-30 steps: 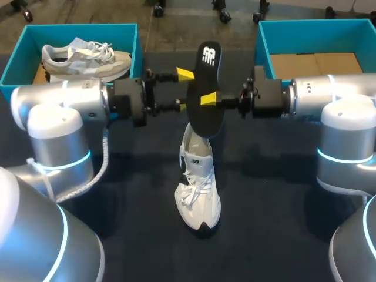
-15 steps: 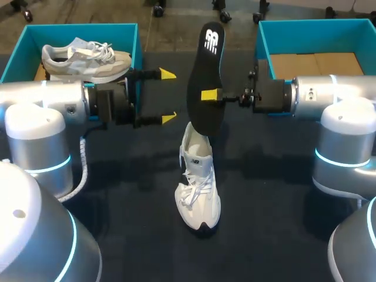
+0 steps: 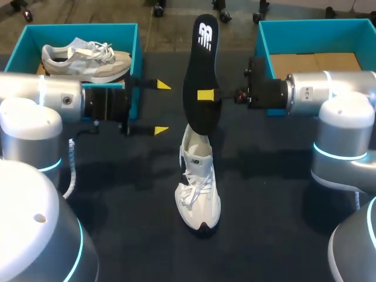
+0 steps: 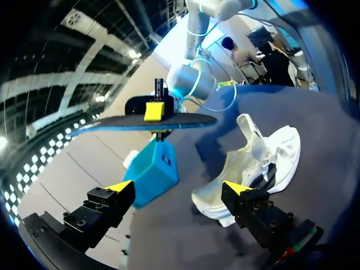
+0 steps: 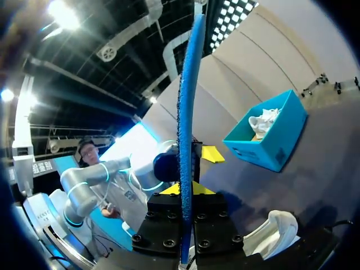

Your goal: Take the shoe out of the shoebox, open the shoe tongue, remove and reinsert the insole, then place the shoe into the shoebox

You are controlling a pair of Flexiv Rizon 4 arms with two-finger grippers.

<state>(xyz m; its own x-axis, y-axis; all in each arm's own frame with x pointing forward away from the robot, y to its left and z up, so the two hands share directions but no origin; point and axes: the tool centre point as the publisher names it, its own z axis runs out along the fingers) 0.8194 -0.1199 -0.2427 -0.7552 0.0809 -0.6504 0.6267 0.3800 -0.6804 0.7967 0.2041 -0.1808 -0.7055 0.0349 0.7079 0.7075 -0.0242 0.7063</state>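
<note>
Right pincer (image 3: 207,96) clamped on insole (image 3: 200,59) | left pincer (image 3: 161,107) wide open, clear of insole

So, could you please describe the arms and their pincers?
The left arm and right arm are rounded silver-grey tubes with glowing cyan joint rings and black wrists. The left pincer and right pincer are black with yellow tips. A pale coiled cable hangs by the left arm.

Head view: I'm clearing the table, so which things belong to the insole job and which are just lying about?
Job: black insole held by the right gripper; white shoe; empty right shoebox; open left gripper.
Lying about: left shoebox holding a grey sneaker.
</note>
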